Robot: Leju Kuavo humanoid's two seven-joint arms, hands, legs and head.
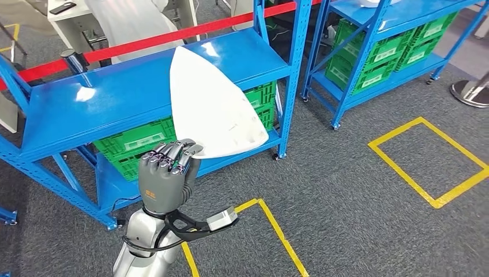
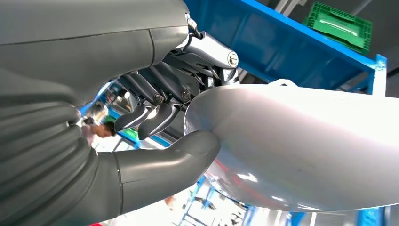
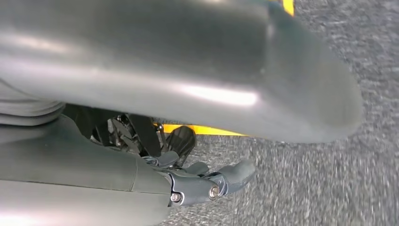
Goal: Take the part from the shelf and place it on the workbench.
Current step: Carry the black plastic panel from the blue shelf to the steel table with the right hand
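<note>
The part [image 1: 216,109] is a large white, roughly triangular shell. My left hand [image 1: 167,173] grips it by its lower corner and holds it up in front of the blue shelf [image 1: 115,98], off the shelf board. In the left wrist view the thumb [image 2: 174,160] presses under the edge of the part [image 2: 301,141] and the dark fingers [image 2: 155,101] close over it from the other side. My right hand [image 3: 188,174] hangs over the grey carpet with its fingers loosely apart and nothing in them.
Green crates [image 1: 135,141] fill the shelf's lower level. A second blue shelf [image 1: 380,34] with more green crates stands to the right. Yellow tape squares [image 1: 429,161] [image 1: 271,225] mark the carpet. A red barrier band [image 1: 144,40] runs behind; a steel post base [image 1: 473,92] sits far right.
</note>
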